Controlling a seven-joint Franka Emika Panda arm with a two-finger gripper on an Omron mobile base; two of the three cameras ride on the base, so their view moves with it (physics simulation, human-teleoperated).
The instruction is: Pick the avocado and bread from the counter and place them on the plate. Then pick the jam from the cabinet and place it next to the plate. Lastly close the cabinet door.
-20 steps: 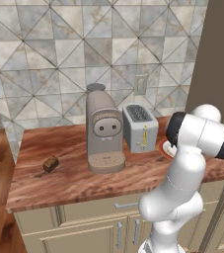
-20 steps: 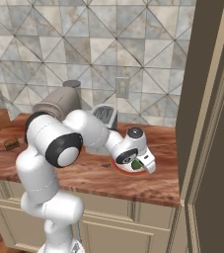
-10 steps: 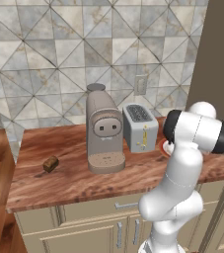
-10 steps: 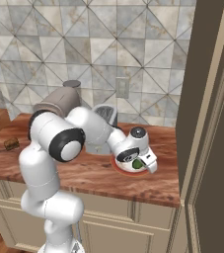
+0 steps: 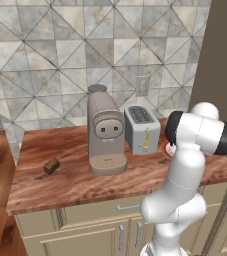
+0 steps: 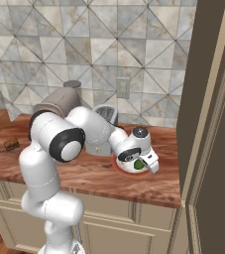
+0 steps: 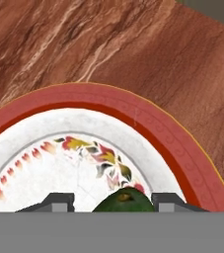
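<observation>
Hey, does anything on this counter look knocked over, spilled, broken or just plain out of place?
Nothing stands out. The coffee machine and toaster stand upright, the bread lies alone at the counter's left end, and the avocado sits between the gripper's fingers over the plate. No spill or damage shows.

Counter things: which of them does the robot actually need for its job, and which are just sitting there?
Needed:
avocado, between the gripper fingers over the plate
bread, on the counter at the far left
cabinet on the right

Just sitting there:
coffee machine
toaster
wall socket
</observation>
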